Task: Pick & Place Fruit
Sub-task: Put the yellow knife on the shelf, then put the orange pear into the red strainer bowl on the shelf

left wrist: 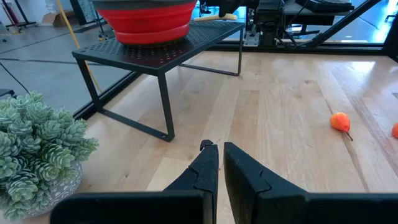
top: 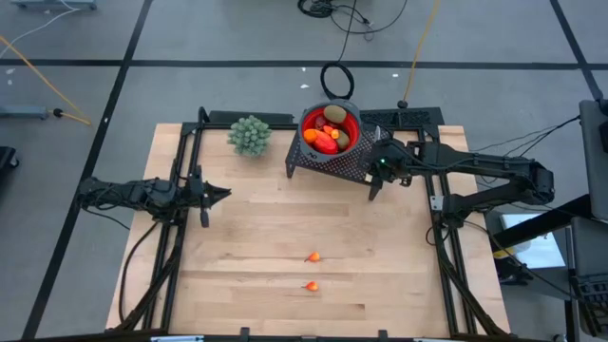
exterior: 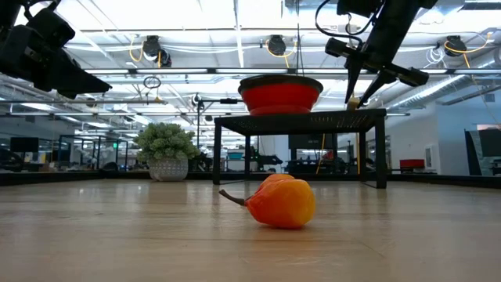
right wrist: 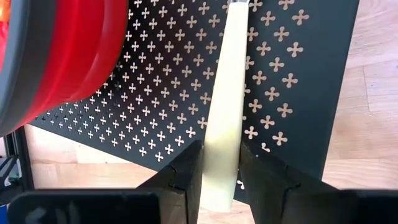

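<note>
A red bowl (top: 331, 128) stands on a black perforated stand (top: 353, 169) at the table's far side. In it lie a red-orange oblong fruit (top: 325, 142) and a brownish-green oval (top: 334, 114). Two small orange fruits (top: 313, 256) (top: 311, 285) lie on the bare wood near the front; one shows close in the low view (exterior: 280, 202). My right gripper (right wrist: 221, 162) hangs over the stand's right part beside the bowl, shut on a pale yellow knife handle (right wrist: 224, 93). My left gripper (left wrist: 219, 149) waits shut at the table's left, above the wood. My right gripper has the knife's pale handle (right wrist: 219, 146) between its two fingers, one on each long side, near the handle's free end. The fingers slant down from the table's right and lie across the handle. The handle runs along the stand's perforated top; whether it rests there or is lifted, I cannot tell.
A pale green knobbly plant in a pot (top: 249, 135) stands at the far left, beside the stand. The stand's thin legs (left wrist: 163, 106) rise from the wood. The wide middle and front of the table (top: 266, 228) hold only the two small fruits.
</note>
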### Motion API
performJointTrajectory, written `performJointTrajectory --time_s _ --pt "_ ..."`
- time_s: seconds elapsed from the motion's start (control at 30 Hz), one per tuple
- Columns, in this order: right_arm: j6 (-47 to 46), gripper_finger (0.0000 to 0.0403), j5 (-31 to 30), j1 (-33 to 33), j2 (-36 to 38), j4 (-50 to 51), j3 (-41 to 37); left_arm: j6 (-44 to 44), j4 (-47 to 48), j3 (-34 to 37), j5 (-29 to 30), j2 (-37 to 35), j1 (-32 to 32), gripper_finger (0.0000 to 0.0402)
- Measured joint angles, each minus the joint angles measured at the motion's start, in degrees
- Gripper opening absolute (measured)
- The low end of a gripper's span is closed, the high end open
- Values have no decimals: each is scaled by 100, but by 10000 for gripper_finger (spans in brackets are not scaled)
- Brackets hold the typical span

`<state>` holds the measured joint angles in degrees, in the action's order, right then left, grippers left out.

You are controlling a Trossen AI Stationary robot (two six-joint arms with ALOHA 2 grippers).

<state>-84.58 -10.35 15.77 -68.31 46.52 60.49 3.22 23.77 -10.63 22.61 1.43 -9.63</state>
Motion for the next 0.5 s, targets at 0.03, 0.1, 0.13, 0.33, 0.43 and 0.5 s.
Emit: performJointTrajectory --time_s 0.03,0.1,0.13,0.33,0.43,0.5 --pt "-2 95 0 0 0 0 0 0 1 0 0 2 1 26" --pt "0 97 0 0 0 0 0 -2 2 0 0 0 2 26" --pt "3 99 -1 0 0 0 0 -4 0 0 0 0 0 26" --pt "24 118 -4 0 0 -2 0 -4 2 0 0 2 0 26" --pt "46 129 -4 0 0 -4 0 -4 2 0 0 0 2 26" --pt "39 134 -7 0 0 -4 -2 -3 2 0 0 1 1 26"
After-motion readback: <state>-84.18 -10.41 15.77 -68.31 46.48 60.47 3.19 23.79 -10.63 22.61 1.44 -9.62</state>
